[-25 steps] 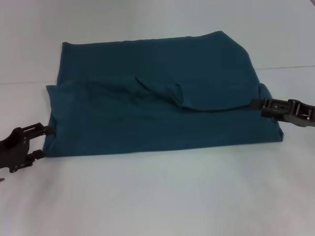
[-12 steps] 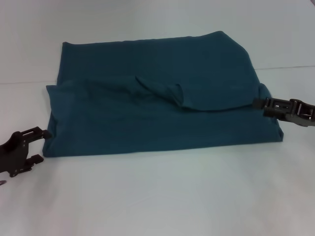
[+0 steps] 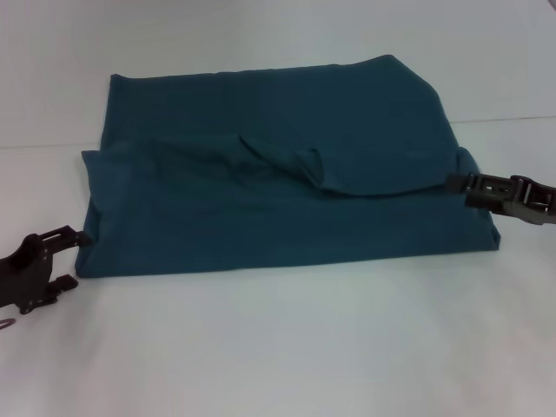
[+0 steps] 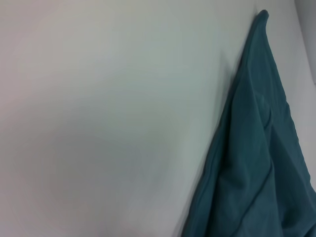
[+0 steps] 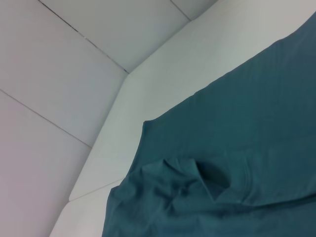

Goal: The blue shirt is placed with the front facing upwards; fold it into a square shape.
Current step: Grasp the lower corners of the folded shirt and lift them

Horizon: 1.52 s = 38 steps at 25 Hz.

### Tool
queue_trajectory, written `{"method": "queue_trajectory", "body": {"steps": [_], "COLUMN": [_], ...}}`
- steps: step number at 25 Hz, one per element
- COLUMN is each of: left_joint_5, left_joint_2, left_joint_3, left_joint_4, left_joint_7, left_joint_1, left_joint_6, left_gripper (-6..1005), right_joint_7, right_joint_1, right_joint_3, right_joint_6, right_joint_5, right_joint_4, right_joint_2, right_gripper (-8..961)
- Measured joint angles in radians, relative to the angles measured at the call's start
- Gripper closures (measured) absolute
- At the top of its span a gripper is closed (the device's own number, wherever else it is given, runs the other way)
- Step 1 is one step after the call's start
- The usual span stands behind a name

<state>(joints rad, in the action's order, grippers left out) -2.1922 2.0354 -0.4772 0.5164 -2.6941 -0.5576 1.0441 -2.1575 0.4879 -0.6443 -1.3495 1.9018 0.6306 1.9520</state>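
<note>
Blue shirt (image 3: 278, 187) folded on the white table (image 3: 287, 347) — my 2 grippers at its 2 ends.

The shirt lies in a broad folded slab across the middle of the table, a rumpled flap on top near its centre. My left gripper (image 3: 71, 258) sits at the near left corner, fingers spread apart, holding nothing, the upper tip just at the cloth edge. My right gripper (image 3: 452, 182) meets the right edge — whether its fingers pinch the fabric, I cannot tell.

Lighting, as we see it: soft, even, diffuse. The white desk (image 3: 287, 347) shows no glare. Faint shadow under the blue shirt (image 3: 278, 191). Our left wrist view is slightly blurred.
</note>
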Motion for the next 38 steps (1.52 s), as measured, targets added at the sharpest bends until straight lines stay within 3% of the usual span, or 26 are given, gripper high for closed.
{"method": "queue_trajectory", "body": {"steps": [27,38], "left_joint_5": [0.009,-0.005], "left_joint_2": [-0.003,-0.008], "left_joint_3": [-0.009,-0.009], "left_joint_4": [-0.035,0.017], "left_joint_7": [0.065,0.03], "left_joint_1": [-0.099,-0.025], "left_joint_6": [-0.019,0.016], "left_gripper": [221,221], "right_joint_7": [0.003,0.004], "right_joint_1": [-0.003,-0.003], "right_joint_3": [0.0,0.0], "right_joint_6": [-0.001,0.006], "right_joint_5": [-0.005,-0.002], "right_joint_4": [-0.009,-0.009], "right_joint_2": [0.002,0.002], "right_gripper": [151,152]}}
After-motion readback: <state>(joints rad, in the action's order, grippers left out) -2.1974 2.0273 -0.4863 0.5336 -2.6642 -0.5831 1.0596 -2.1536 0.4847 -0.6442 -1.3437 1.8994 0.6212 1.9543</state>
